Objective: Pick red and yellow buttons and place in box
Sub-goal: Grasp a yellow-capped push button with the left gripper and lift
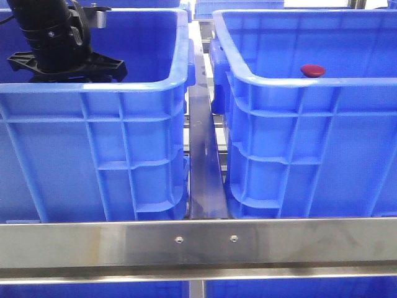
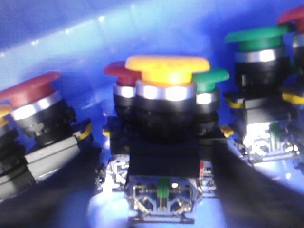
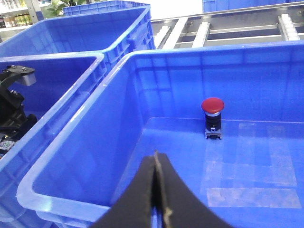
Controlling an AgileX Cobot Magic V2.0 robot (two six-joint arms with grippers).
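Left arm lines up on yellow button [image 2: 167,64] as red one [image 3: 212,105] waits in right-hand box [image 3: 95,175].

Nearest, the right gripper [image 3: 156,190] hovers pinched closed above that box; farther, left of it, the left gripper [image 1: 65,62] hangs inside the neighbouring crate [image 1: 93,155], jaw gap unreadable. Centring squarely on the yellow cap should avoid snagging the neighbouring buttons.

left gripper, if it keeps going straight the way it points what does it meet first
Most likely the yellow button, dead centre in the left wrist view, standing in front of a red-capped and a green-capped one. Depth is unclear.
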